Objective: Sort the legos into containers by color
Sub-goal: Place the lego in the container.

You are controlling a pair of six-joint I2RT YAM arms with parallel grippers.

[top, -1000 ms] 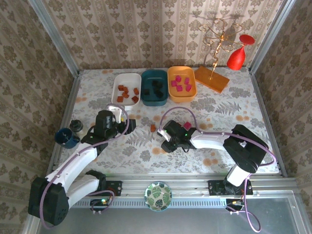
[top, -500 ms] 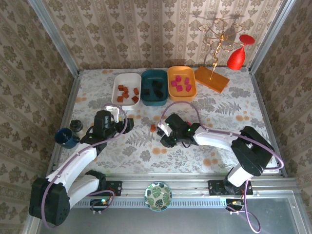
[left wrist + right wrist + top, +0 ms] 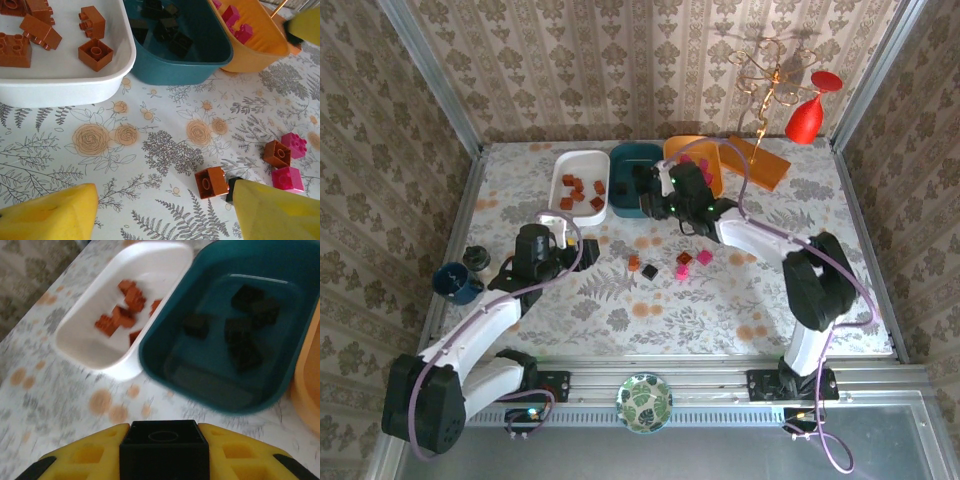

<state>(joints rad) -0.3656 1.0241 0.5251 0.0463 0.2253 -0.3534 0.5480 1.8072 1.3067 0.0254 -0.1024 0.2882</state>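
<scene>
Black brick (image 3: 164, 440): square-edged, glossy plastic, with one round stud ring on top. It is clamped between the yellow, matte, blocky pads of the right gripper (image 3: 164, 460), whose jaws are drawn narrow against its two sides. It is held in the air at the near end of the teal tub (image 3: 200, 375); I cannot tell whether it is over the rim or just short of it.

The teal tub is shallow and smooth-walled with rounded corners. Several black bricks (image 3: 245, 347) lie on its floor.

The white tub (image 3: 90, 340) has the same shape and sits against the teal tub's left side. It holds brown-orange bricks (image 3: 95, 50), studs showing.

The orange tub (image 3: 255, 50) is on the teal tub's right and holds magenta bricks (image 3: 231, 12).

Loose bricks lie on the floral-printed table (image 3: 160, 130), in front of the tubs:
- A brown one (image 3: 211, 181) has a black one (image 3: 231, 189) against it, half hidden by a pad.
- A second brown one (image 3: 277, 153) touches a pink one (image 3: 294, 145).
- Another pink one (image 3: 287, 179) lies just beside them.

Left gripper (image 3: 165, 207): its yellow pads are spread wide with nothing between them. It hovers over the table to the left of the loose group.
</scene>
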